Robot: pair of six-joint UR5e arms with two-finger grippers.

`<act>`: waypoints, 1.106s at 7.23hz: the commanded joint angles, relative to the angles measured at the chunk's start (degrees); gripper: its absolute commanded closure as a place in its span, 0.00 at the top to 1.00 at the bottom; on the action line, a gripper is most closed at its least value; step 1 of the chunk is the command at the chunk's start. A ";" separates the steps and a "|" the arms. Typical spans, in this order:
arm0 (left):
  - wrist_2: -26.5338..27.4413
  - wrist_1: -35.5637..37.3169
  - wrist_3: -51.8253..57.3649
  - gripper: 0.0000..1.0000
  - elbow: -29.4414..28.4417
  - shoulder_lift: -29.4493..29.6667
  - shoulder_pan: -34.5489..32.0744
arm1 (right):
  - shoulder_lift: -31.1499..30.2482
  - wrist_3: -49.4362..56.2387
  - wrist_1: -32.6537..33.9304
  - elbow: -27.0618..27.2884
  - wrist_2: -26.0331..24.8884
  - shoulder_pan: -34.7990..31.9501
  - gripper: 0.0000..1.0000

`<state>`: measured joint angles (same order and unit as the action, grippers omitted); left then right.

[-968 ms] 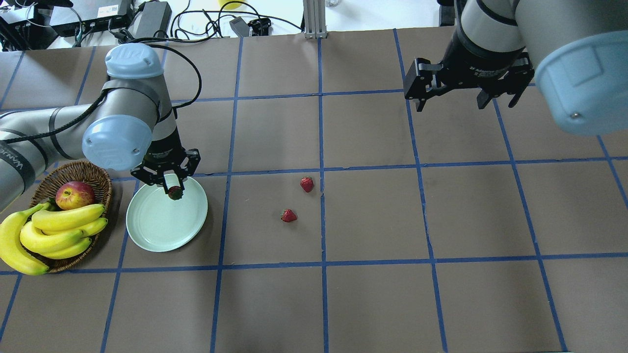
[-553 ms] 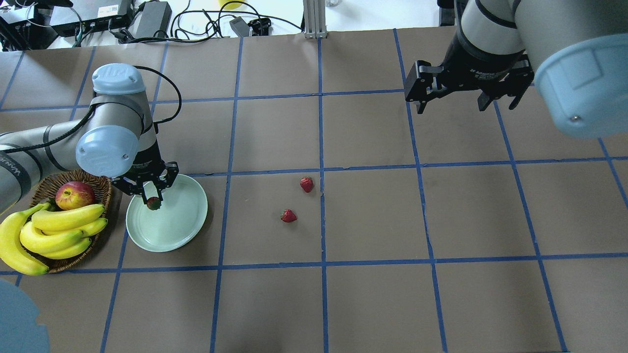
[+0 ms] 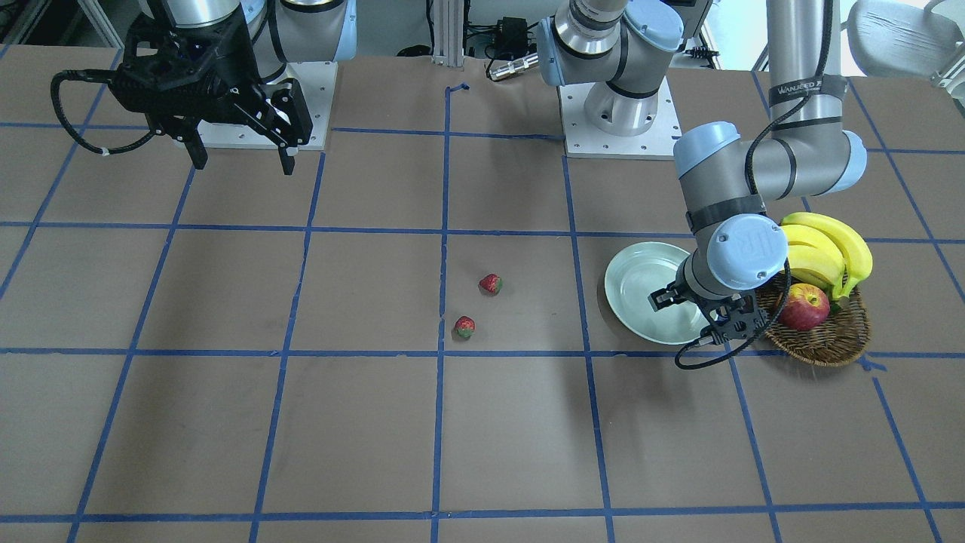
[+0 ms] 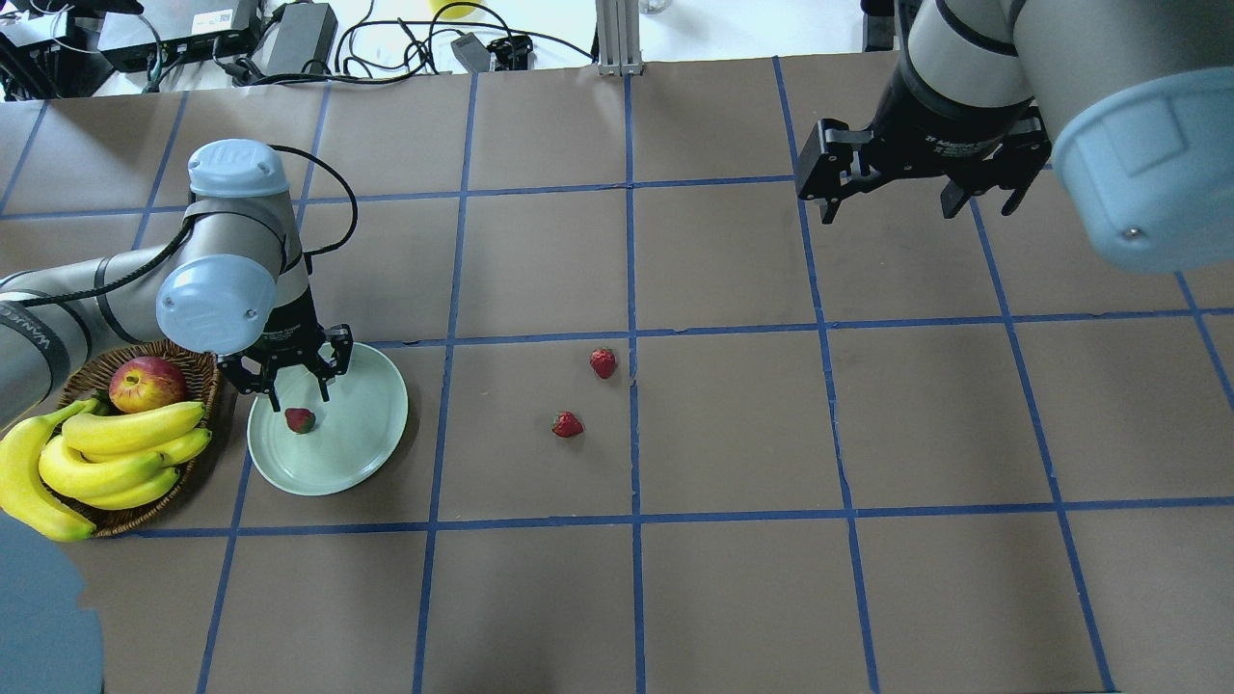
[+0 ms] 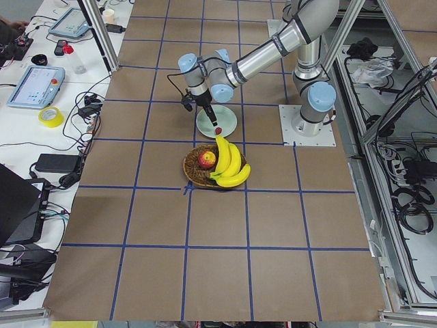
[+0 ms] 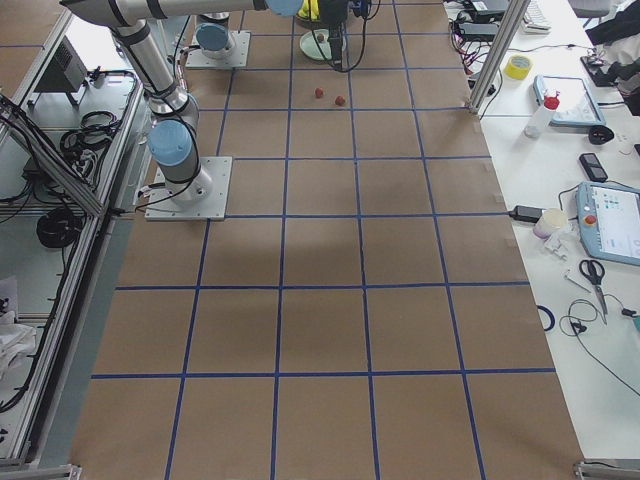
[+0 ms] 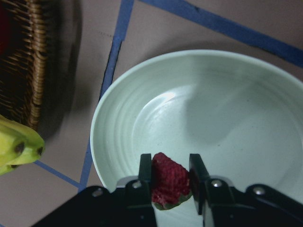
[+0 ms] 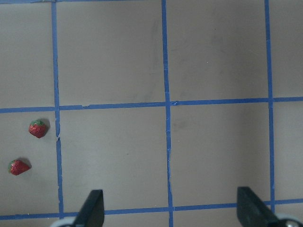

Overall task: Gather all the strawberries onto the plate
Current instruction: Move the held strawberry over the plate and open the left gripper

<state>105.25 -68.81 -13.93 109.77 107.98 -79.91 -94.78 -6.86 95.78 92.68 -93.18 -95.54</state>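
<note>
One strawberry (image 4: 300,420) is lying on the plate (image 4: 371,424) below the released left fingers (image 7: 145,172). Two strawberries (image 4: 603,362) (image 4: 568,424) are waiting on the tabletop (image 4: 733,434). The right fingers (image 8: 91,213) are hanging spread and empty.

The left arm (image 4: 231,241) and right arm (image 4: 964,48) are silver-grey tubes with pale blue round joint caps (image 3: 746,241), some stamped with a logo. A black band (image 3: 798,88) with white lettering wraps the left arm, and a thin black cable (image 4: 354,204) loops by its wrist. The left hand (image 4: 299,397) and right hand (image 4: 916,207) are black and two-fingered; the right one bears small white lettering. A white square base plate (image 3: 580,143) dotted with screws carries each arm.
</note>
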 commanded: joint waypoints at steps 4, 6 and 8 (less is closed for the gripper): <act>-4.70 -1.07 -12.96 1.00 -1.58 -3.03 -12.49 | -0.05 -0.08 0.02 0.14 0.02 0.01 1.00; -12.98 0.51 -22.53 1.00 -1.92 -2.33 -18.86 | -0.05 0.00 0.02 0.14 0.02 0.01 1.00; -18.80 2.71 -22.28 1.00 -2.81 -1.46 -18.96 | -0.14 0.00 0.02 0.14 0.02 0.01 1.00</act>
<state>91.01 -67.05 -35.47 107.32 106.01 -98.37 -94.89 -6.86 95.80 92.81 -93.16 -95.53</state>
